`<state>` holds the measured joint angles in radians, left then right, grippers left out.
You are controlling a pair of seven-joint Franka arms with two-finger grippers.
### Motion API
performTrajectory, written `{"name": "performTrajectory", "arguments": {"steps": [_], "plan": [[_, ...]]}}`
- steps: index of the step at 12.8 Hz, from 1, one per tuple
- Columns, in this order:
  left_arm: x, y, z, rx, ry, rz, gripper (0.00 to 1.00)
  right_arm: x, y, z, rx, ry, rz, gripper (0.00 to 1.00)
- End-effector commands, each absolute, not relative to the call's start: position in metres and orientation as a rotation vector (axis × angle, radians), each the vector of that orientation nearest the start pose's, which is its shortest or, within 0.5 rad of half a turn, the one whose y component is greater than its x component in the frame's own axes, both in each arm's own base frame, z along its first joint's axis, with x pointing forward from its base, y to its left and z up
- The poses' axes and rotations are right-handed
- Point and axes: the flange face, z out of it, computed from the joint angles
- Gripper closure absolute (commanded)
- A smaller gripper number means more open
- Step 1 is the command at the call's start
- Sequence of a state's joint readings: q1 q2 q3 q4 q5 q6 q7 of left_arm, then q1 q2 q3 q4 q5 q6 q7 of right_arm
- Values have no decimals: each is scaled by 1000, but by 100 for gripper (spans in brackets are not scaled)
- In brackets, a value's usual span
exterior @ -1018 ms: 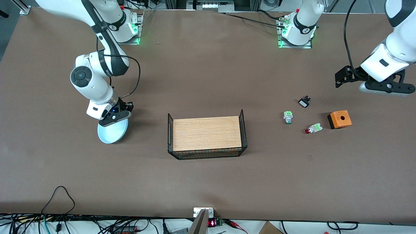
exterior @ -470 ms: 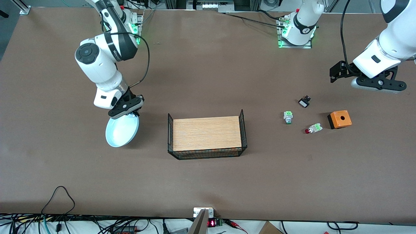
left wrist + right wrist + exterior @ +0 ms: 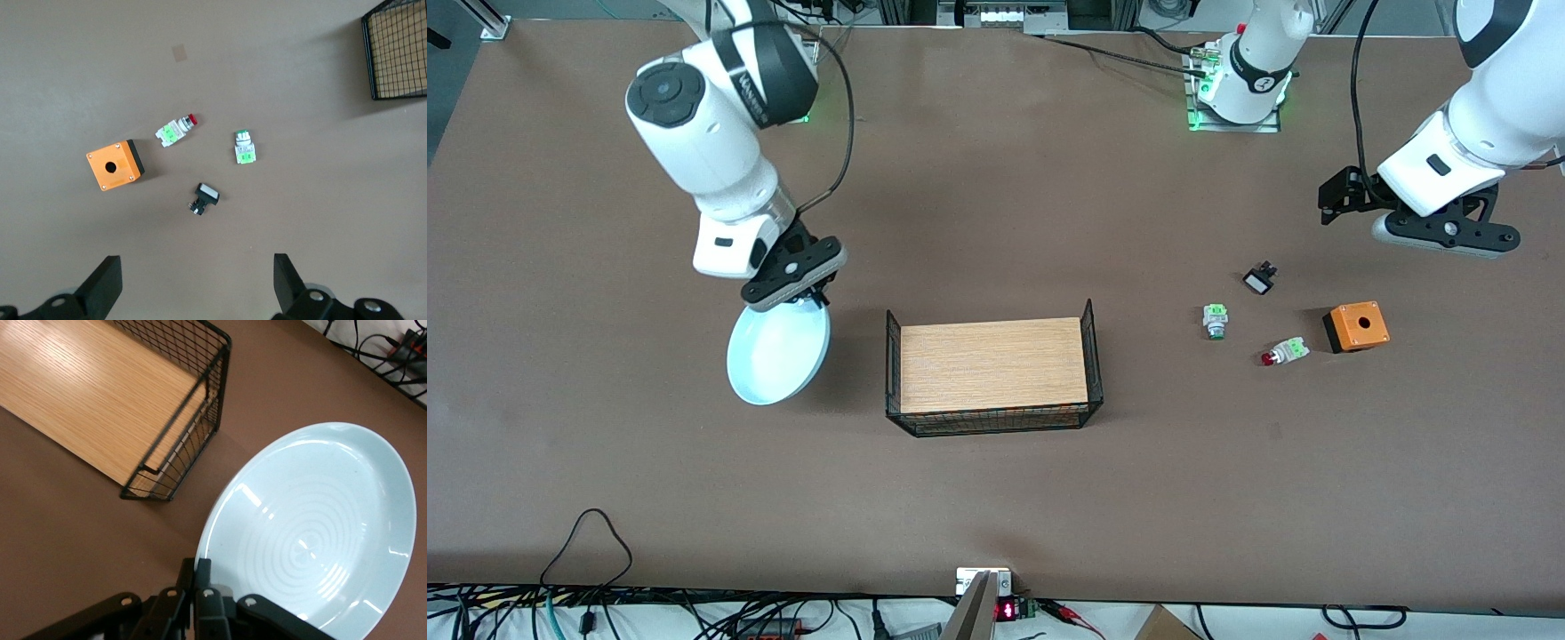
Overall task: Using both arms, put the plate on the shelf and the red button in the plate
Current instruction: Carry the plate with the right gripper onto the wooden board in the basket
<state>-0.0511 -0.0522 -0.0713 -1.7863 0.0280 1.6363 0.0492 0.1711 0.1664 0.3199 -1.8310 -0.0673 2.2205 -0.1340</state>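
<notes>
My right gripper [image 3: 800, 296] is shut on the rim of the pale light-blue plate [image 3: 778, 354] and holds it tilted in the air, beside the wire basket [image 3: 1092, 331] toward the right arm's end. In the right wrist view the fingers [image 3: 200, 577] pinch the plate [image 3: 320, 533] at its edge. The red button [image 3: 1283, 353] lies on the table near the left arm's end; it also shows in the left wrist view [image 3: 176, 129]. My left gripper [image 3: 1436, 233] is open and empty, up in the air over bare table near the switches; in its wrist view [image 3: 195, 283] the jaws stand wide apart.
The wire basket has a wooden floor [image 3: 992, 363]. Near the red button lie a green-ended switch [image 3: 1215, 321], a small black-and-white switch [image 3: 1259, 281] and an orange box with a hole [image 3: 1356, 325]. Cables run along the table edge nearest the front camera.
My right arm has lifted the plate off the table and carried it toward the basket. My left arm has moved a little toward the switches.
</notes>
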Motion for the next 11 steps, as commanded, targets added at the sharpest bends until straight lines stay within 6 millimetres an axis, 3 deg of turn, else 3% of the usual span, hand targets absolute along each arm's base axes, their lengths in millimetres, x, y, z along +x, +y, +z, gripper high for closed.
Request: {"name": "performTrajectory", "arguments": {"steps": [1,3,6,8,9,11], "plan": [[524,-98,558,-3090,379,185,0,554,335,490,-2874,-1095,-313,100],[517,-120,557,-3063,427,203,0,551,375,498,-2858,-1191,-172,100],[521,-124,556,-3063,435,184,0,539,438,507,-2901,-1346,-103,100],[517,-117,580,-3067,423,118,0,518,478,492,-2922,-1458,-142,100],[522,-103,588,-3068,390,87,0,511,495,481,-2911,-1510,-162,100],[528,-64,585,-3081,282,113,0,494,527,455,-2886,-1636,-206,100]]}}
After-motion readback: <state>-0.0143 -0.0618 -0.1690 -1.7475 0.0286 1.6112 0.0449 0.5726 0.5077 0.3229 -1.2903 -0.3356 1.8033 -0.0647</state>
